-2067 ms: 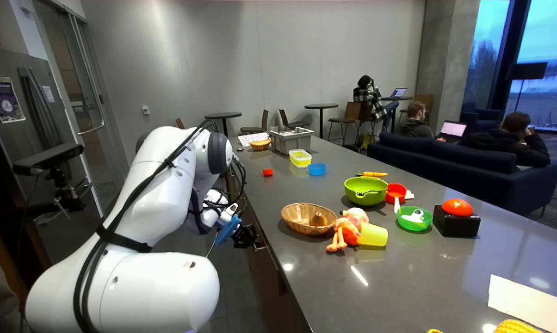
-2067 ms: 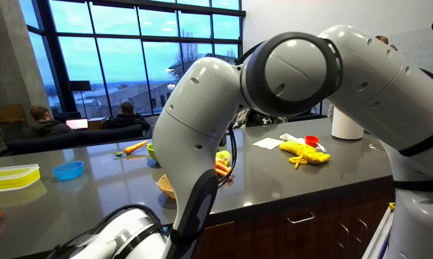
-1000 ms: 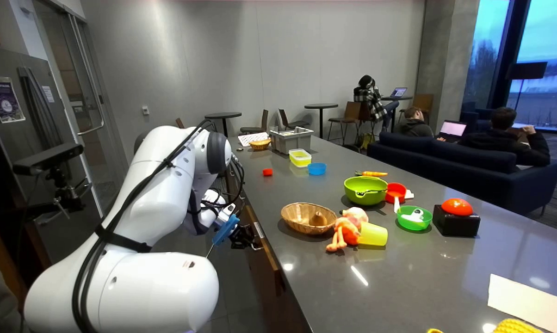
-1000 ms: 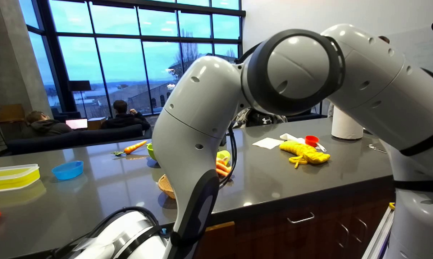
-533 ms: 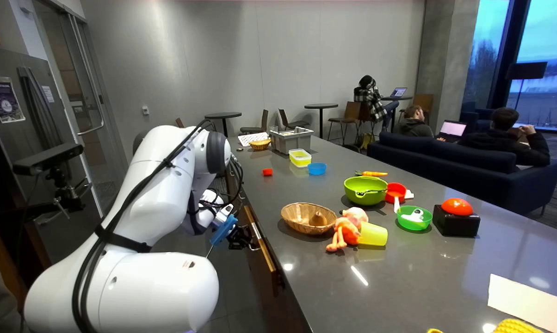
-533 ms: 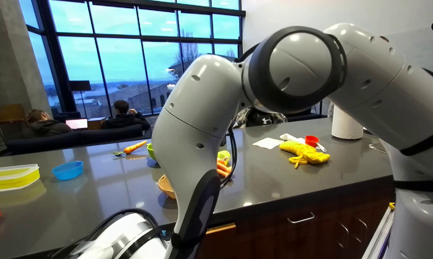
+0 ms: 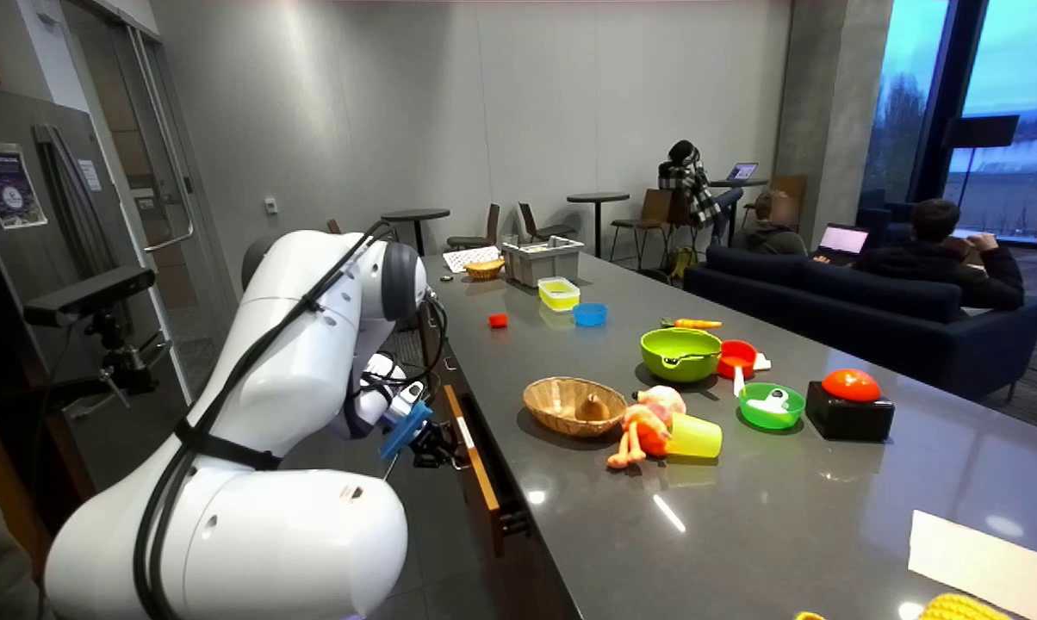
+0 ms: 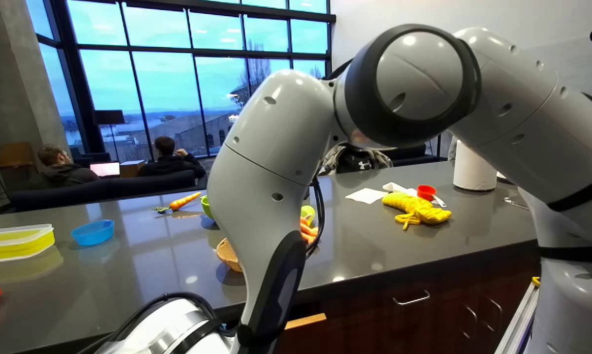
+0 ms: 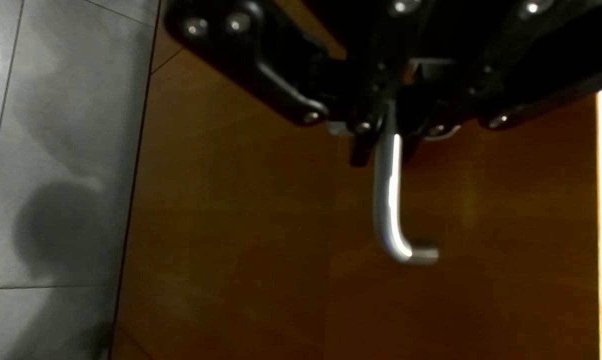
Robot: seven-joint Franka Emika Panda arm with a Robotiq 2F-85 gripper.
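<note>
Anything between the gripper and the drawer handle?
Nothing visible: in the wrist view the gripper has its jaws closed around the drawer handle, with no other object in between.

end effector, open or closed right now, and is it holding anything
End effector: closed, holding the metal drawer handle, as the wrist view shows.
</note>
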